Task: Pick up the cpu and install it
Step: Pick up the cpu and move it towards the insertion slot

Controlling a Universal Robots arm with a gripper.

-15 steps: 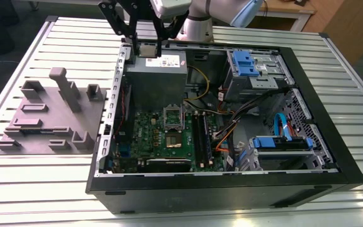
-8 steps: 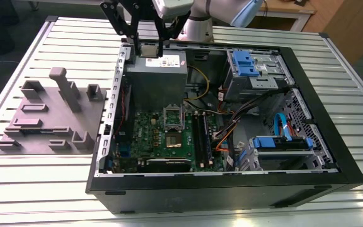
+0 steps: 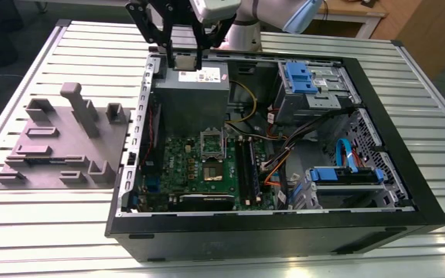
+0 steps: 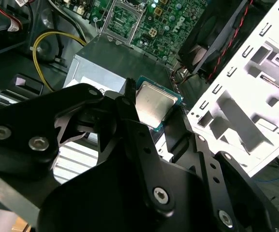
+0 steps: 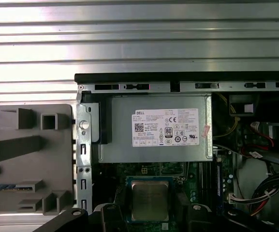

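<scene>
Second wrist view: the black gripper (image 4: 156, 110) is clenched on the cpu (image 4: 151, 104), pinching opposite edges. First wrist view: the cpu (image 5: 149, 198) sits between the fingers (image 5: 111, 216). Exterior view: it hovers above the grey metal box (image 3: 192, 107), near a corner of the open case (image 3: 269, 237).

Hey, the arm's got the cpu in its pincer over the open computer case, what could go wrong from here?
Grip: the pincer pinches the cpu only by its edges, above the grey power supply. A slip would likely drop it onto that metal box.
Alignment: the open socket lies farther along, on the green board. A tilted or rotated set-down there might damage the socket or the chip.
</scene>
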